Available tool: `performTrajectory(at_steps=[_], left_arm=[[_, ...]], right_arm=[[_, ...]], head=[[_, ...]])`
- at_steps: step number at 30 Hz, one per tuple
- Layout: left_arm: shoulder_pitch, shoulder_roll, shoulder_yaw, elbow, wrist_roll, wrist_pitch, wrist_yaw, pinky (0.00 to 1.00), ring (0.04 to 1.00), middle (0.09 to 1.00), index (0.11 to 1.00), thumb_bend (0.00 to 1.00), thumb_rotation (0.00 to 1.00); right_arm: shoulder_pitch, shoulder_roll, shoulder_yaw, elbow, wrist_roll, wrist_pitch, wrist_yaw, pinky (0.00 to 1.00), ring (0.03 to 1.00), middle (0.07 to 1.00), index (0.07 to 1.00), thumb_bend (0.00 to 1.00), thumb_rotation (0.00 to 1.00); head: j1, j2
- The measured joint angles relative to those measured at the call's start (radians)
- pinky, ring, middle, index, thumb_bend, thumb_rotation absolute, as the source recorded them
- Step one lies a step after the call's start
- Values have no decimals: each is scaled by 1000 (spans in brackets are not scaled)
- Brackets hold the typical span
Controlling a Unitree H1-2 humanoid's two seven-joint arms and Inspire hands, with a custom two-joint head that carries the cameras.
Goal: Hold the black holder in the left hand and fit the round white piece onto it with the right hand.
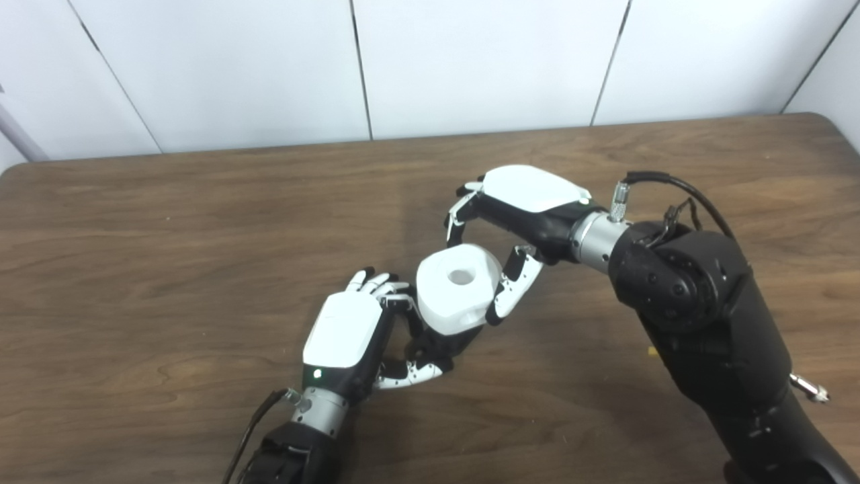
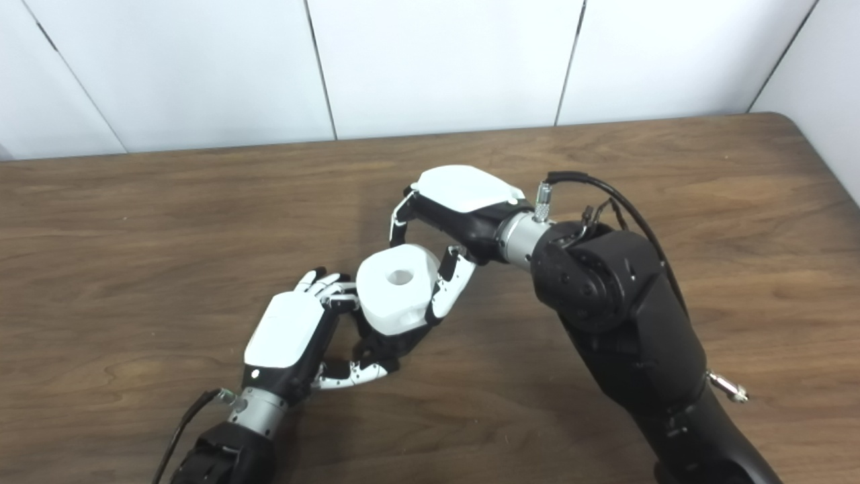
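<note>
The left hand (image 1: 346,336) grasps the black holder (image 1: 440,344). On the holder sits the round white piece (image 1: 459,288), its hole pointing up; the right hand (image 1: 510,222) is released around it.

The left hand (image 2: 289,339) is closed around the black holder (image 2: 386,346), low over the brown surface (image 2: 134,222). The round white piece (image 2: 396,288) with a hole in its top sits on the holder. The right hand (image 2: 450,215) has its fingers (image 2: 451,286) spread around the white piece, one touching its side.
</note>
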Motion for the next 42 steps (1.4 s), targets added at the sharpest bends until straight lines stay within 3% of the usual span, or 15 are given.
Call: performTrajectory(at_steps=[9,42], left_arm=[[0,0,0,1,0,0,0,958,866,770,486,522,48],[-1,-1,-1,0,0,1,-1,964,873,772,487,521,48]], right_arm=[[-21,-1,4,-8,1,6,40,1000,942,789,480,525,134],[17,26,30,-8,0,-3,22,1000,955,792,481,525,133]], head=[[3,5],[12,12]])
